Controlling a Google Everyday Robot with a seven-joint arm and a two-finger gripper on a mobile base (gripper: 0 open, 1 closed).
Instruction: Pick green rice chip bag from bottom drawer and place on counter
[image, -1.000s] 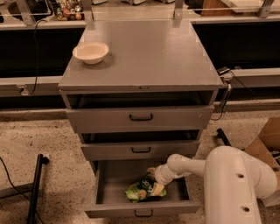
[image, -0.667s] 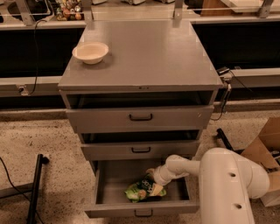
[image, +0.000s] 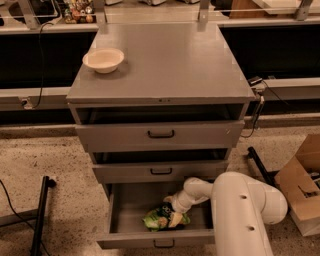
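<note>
Left floor: a thin black metal pole (image: 40, 215) stands tilted on the speckled stone floor (image: 55, 160), apart from the cabinet.

Bowl: a round white shallow bowl (image: 103, 59) sits upright on the far left part of the flat grey rectangular counter (image: 165, 60), near its left edge.

Counter: the rest of this surface bears no green bag.

Top drawer: the shallow grey metal top drawer (image: 200, 134) is pulled out a little, with a dark gap above its front and a dark handle at mid-front.

Middle drawer: the second shallow grey drawer (image: 200, 171) is also pulled out slightly.

Bottom drawer: the deep grey metal bottom drawer (image: 131, 210) is pulled out farthest, its inside open to view.

Task item: the small crinkly bright green rice chip bag (image: 159, 220) lies on the floor of the bottom drawer, about midway across and close to the front wall. It is not on the counter.

Gripper: the pale two-finger gripper (image: 175, 209) is down inside the bottom drawer, at the upper right edge of the bag and touching it.

Grip state: open; the gripper's end merges with the bag.

Arm: the thick white rounded robot arm (image: 240, 215) enters from the lower right and bends left into the drawer.

Right side: a black cable (image: 252, 117) hangs beside the cabinet; a brown cardboard box (image: 300, 185) stands on the floor at the far right.
</note>
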